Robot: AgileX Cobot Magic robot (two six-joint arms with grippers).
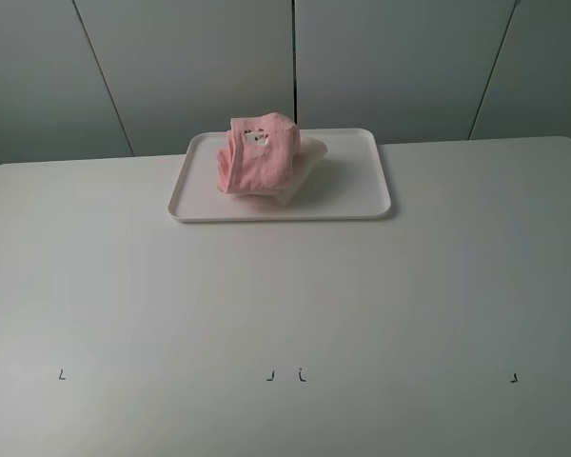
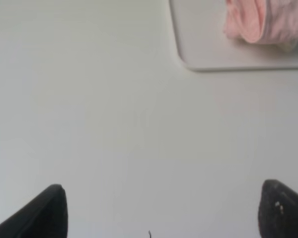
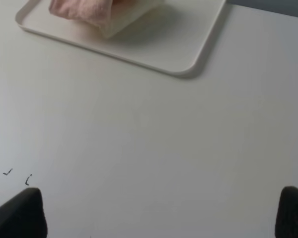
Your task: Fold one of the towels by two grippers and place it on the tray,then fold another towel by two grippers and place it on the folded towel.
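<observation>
Sitting at about twelve o'clock on the white table (image 1: 285,314), the tray (image 1: 362,190) carries both cloths: the pink towel (image 1: 257,154), bunched and folded with its small white label facing up, lies on top of the cream towel (image 1: 305,162), of which only an edge and a corner peek out at the pink one's three o'clock side. Both are inside the tray's rim, toward its centre-left. Neither arm appears in the high view. The left gripper (image 2: 161,213) shows only two dark fingertips spread wide apart over bare tabletop, holding nothing, well apart from the tray corner. The right gripper (image 3: 161,213) is likewise splayed wide and empty, its tips near small black marks (image 3: 17,176) on the table. Grey wall panels (image 1: 200,67) stand behind the table's far edge.
</observation>
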